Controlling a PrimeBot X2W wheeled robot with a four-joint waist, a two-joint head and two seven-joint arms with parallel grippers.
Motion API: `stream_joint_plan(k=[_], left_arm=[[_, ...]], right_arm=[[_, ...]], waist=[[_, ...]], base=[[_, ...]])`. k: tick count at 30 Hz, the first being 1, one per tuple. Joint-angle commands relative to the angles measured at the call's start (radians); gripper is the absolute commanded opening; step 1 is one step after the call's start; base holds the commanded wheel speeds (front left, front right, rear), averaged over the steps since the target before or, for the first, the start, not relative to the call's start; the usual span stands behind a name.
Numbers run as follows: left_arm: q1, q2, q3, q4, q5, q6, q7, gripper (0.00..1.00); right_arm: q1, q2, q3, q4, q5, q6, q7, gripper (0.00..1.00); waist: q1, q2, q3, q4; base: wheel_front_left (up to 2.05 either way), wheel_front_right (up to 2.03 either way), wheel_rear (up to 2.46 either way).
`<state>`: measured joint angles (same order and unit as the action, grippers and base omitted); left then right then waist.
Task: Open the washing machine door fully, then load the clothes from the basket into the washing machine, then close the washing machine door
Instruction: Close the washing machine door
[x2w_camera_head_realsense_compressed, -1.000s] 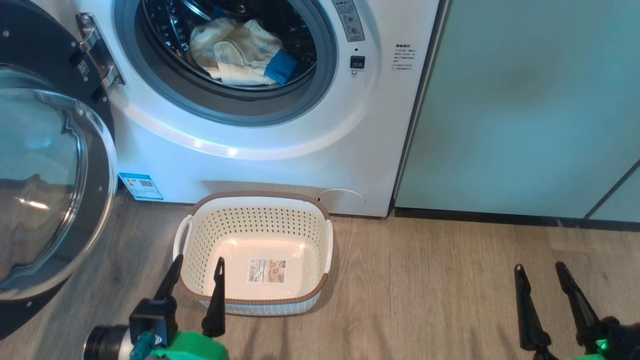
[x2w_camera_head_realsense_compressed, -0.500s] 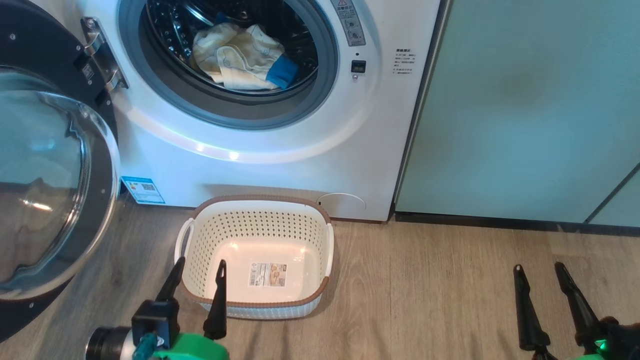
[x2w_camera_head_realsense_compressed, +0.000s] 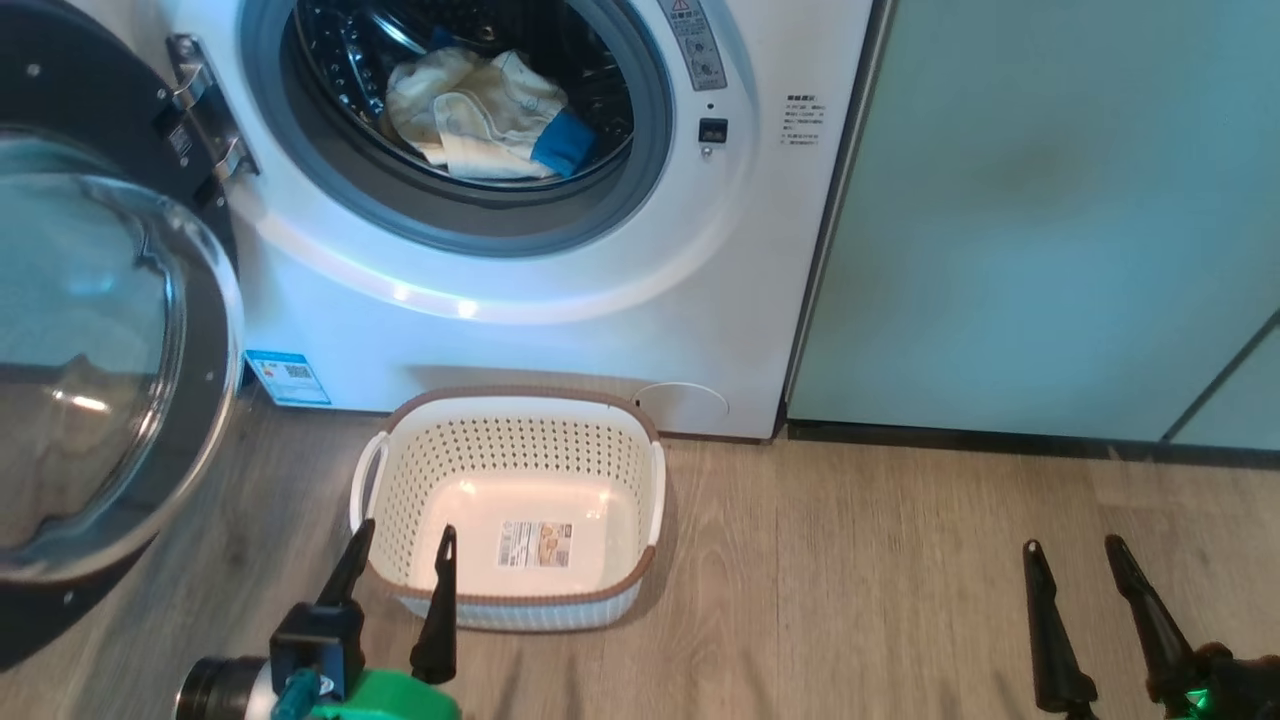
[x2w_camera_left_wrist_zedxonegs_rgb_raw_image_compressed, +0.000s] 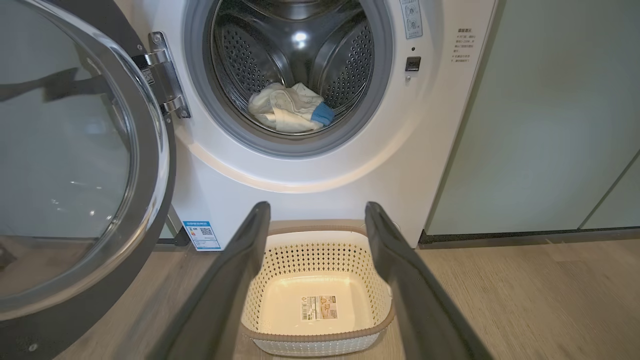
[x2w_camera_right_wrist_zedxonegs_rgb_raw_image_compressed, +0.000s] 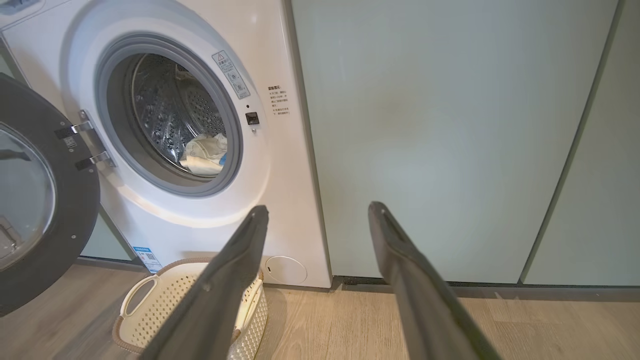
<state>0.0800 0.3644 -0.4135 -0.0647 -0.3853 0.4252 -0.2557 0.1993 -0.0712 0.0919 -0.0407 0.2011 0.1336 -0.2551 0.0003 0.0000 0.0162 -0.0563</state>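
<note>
The washing machine (x2w_camera_head_realsense_compressed: 560, 330) stands with its door (x2w_camera_head_realsense_compressed: 110, 360) swung wide to the left, the black rim and glass bowl facing me. Pale yellow clothes (x2w_camera_head_realsense_compressed: 485, 110) with a blue trim lie in the steel drum, also seen as the clothes (x2w_camera_left_wrist_zedxonegs_rgb_raw_image_compressed: 290, 107) and the clothes (x2w_camera_right_wrist_zedxonegs_rgb_raw_image_compressed: 205, 152). The cream basket (x2w_camera_head_realsense_compressed: 510, 415) sits on the floor before the machine, only its label sticker inside. My left gripper (x2w_camera_head_realsense_compressed: 403, 538) is open, held low at the basket's near rim. My right gripper (x2w_camera_head_realsense_compressed: 1072, 552) is open over bare floor at the lower right.
Pale green cabinet doors (x2w_camera_head_realsense_compressed: 1050, 220) fill the wall right of the machine. A wood-look floor (x2w_camera_head_realsense_compressed: 850, 580) stretches to the right of the basket. The open door takes up the room at the left.
The head view has shifted slightly between frames, so the camera has moved. Both grippers sit a little lower in the picture and stay open. Nothing was taken or let go.
</note>
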Motion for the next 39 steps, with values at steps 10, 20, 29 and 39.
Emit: stream_joint_plan(k=[10, 20, 29, 39], left_arm=[[-0.037, 0.016, 0.042, -0.020, 0.011, 0.039, -0.005, 1.00], [-0.044, 0.018, 0.042, -0.017, 0.021, 0.039, -0.005, 1.00], [-0.041, 0.018, 0.045, -0.027, 0.027, 0.041, -0.006, 1.00], [-0.039, 0.017, 0.042, -0.029, 0.029, 0.043, -0.006, 1.00]], right_arm=[[-0.022, -0.009, 0.016, -0.031, -0.003, -0.003, -0.007, 1.00], [-0.026, -0.006, 0.015, -0.030, -0.002, -0.003, -0.007, 1.00], [-0.029, -0.006, 0.014, -0.027, 0.000, -0.003, -0.007, 1.00], [-0.025, -0.006, 0.008, -0.031, -0.003, -0.003, -0.007, 1.00]], waist=[[-0.0003, 0.0000, 0.004, 0.008], [-0.0003, 0.0000, 0.010, 0.019], [-0.0003, 0.0000, 0.012, 0.022], [-0.0003, 0.0000, 0.012, 0.032]], base=[[-1.97, 1.96, 0.01], [-0.88, 0.88, 0.00], [-0.01, 0.01, 0.00], [0.00, 0.00, 0.00]])
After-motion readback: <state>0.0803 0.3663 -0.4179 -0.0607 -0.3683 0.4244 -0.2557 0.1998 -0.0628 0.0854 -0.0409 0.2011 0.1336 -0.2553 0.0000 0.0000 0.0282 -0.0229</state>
